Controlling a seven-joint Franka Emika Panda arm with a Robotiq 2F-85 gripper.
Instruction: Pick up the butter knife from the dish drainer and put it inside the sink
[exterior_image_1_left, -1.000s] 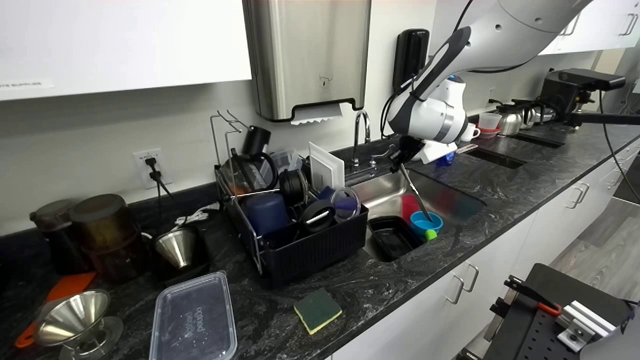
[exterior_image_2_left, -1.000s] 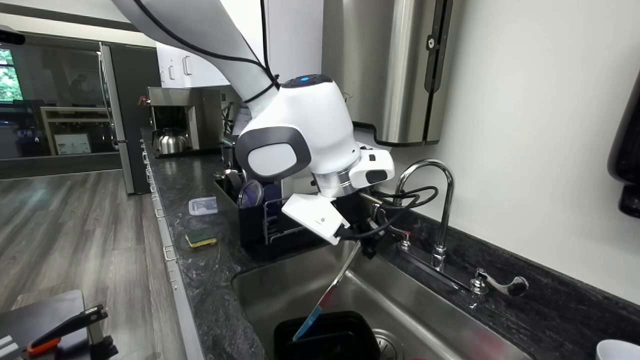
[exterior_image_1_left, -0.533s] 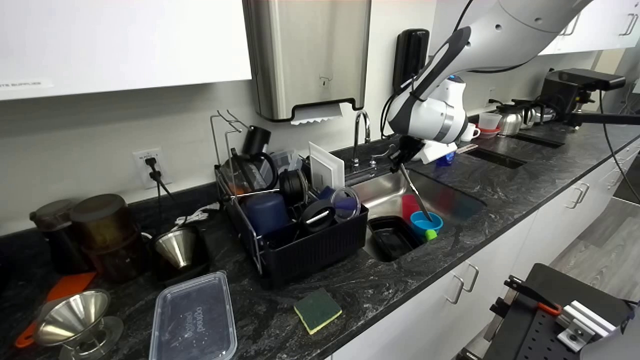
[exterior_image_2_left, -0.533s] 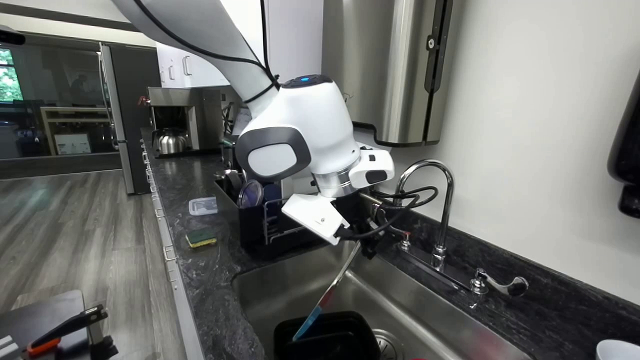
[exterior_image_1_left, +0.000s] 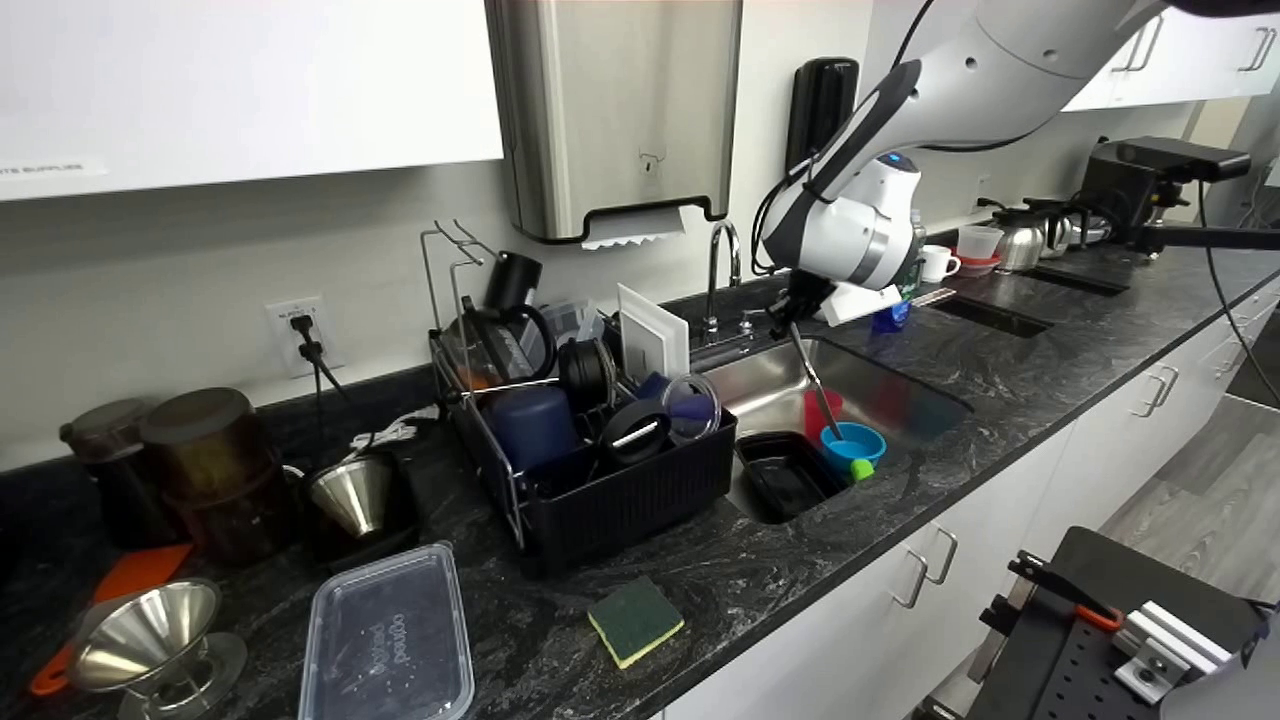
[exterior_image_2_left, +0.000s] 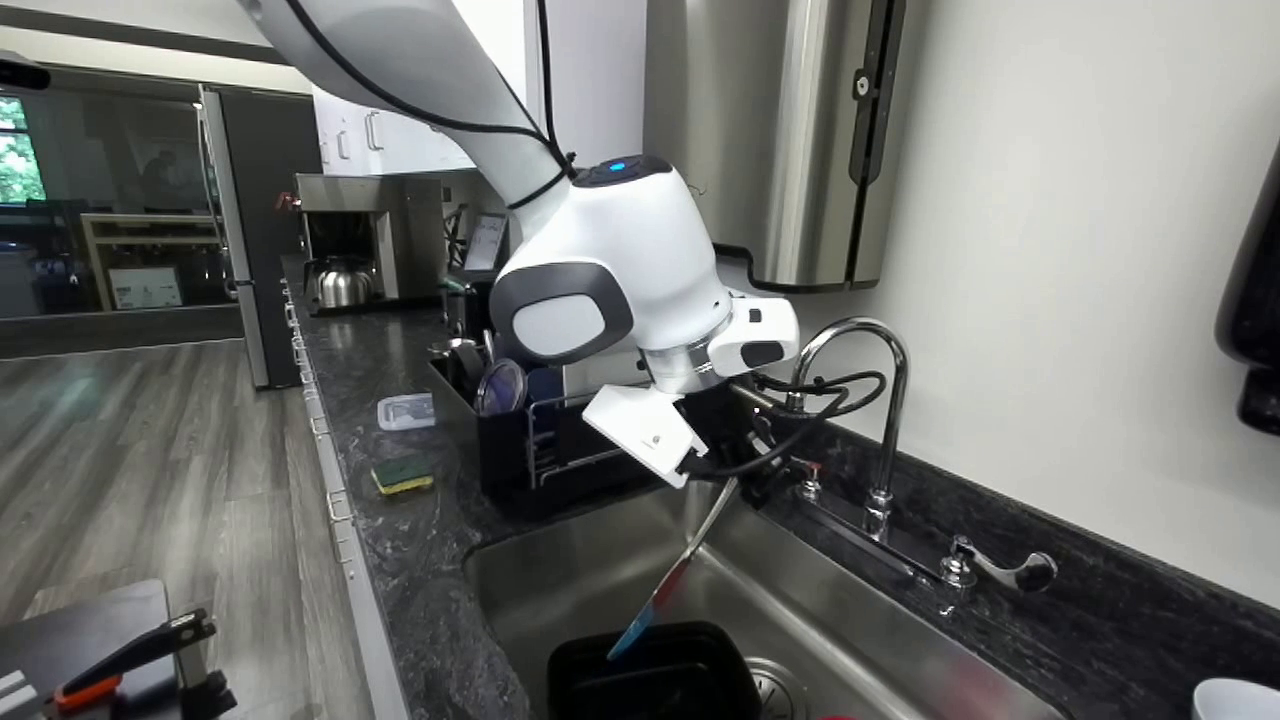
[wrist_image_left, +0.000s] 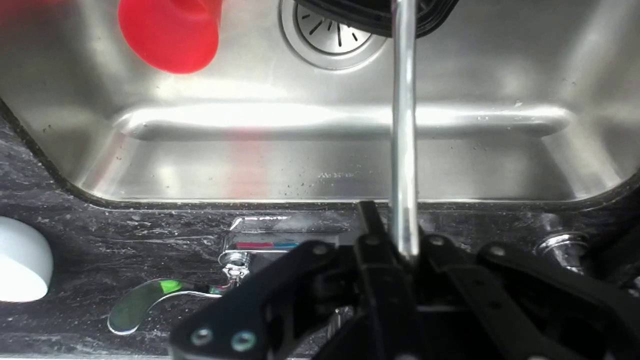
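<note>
The knife (wrist_image_left: 405, 125) is out of the drainer (exterior_image_1_left: 630, 505); that half of the task can be judged done. It is pinched at one end by the gripper (wrist_image_left: 395, 230) and held slanting down over the sink (wrist_image_left: 300, 167). Whether the tray (exterior_image_2_left: 690, 665) or blue bowl (exterior_image_1_left: 856, 450) is touched by its free end cannot be told. Only the lowering and release seem left to be done.

In an exterior view, the dish drainer (exterior_image_1_left: 635, 500) is standing left of the sink (exterior_image_1_left: 760, 385). Above the sink the butter knife (exterior_image_1_left: 815, 382) is hanging; inside, a tray (exterior_image_1_left: 787, 474) is sitting left of a bowl (exterior_image_1_left: 862, 445). Before the drainer a sponge (exterior_image_1_left: 637, 618) is lying.
</note>
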